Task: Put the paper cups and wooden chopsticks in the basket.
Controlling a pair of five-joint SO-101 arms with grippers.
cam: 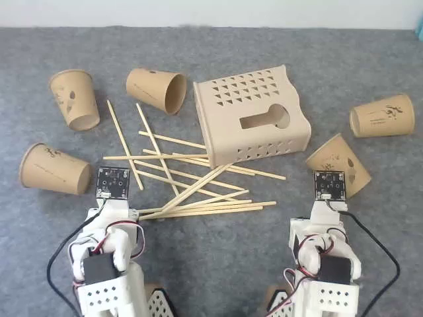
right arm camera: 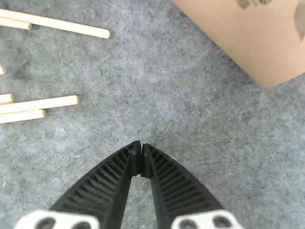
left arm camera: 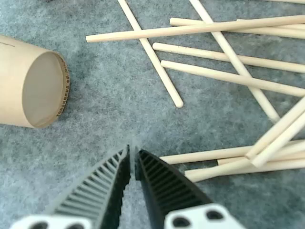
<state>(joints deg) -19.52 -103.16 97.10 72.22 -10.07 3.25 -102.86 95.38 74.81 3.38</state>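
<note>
You're looking at matt brown paper cups [cam: 74,99], smooth pale wooden chopsticks [left arm camera: 200,29] and a matt plastic basket [cam: 228,135] on rough grey cloth [cam: 330,66].

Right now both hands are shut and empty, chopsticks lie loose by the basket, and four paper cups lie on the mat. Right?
Not quite: the high view shows five paper cups on the mat, not four. The rest stands: left hand and right hand are shut and empty, and the chopsticks lie loose by the basket.
</note>
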